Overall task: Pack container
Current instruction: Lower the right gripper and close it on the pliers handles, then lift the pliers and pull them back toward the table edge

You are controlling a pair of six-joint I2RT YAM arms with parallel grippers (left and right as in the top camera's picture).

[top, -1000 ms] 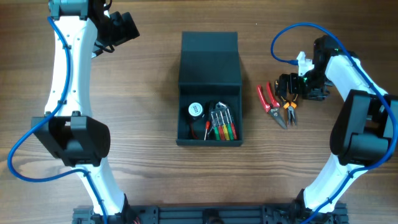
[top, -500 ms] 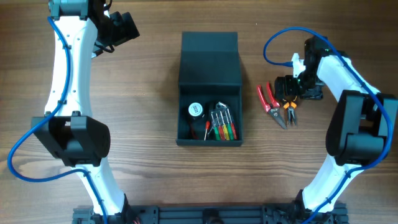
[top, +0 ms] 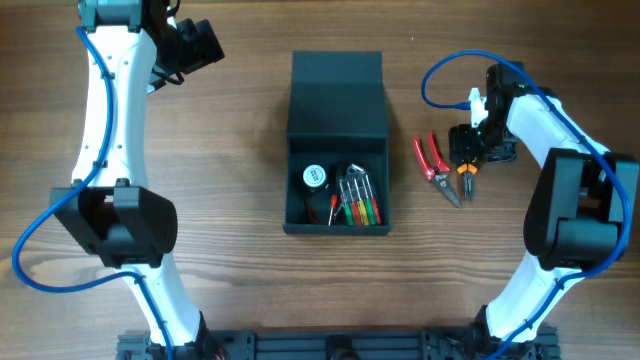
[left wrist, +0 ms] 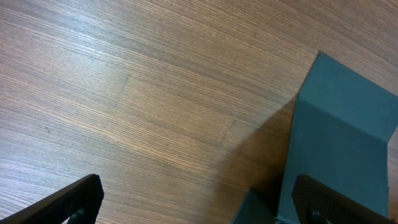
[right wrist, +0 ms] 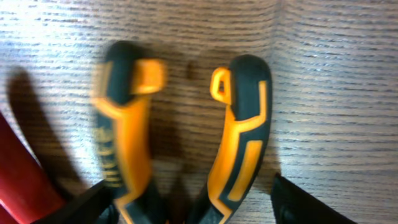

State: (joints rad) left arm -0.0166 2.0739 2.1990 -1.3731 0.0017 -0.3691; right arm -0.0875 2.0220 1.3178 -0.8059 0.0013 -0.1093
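My right jaws stand wide astride the orange-handled pliers, gripping nothing yet, left jaws fully open and empty, so I judge pick-up is at hand: pinch both handles, then carry them past the red cutters to the open container.

Robot lab, wooden table, two arms
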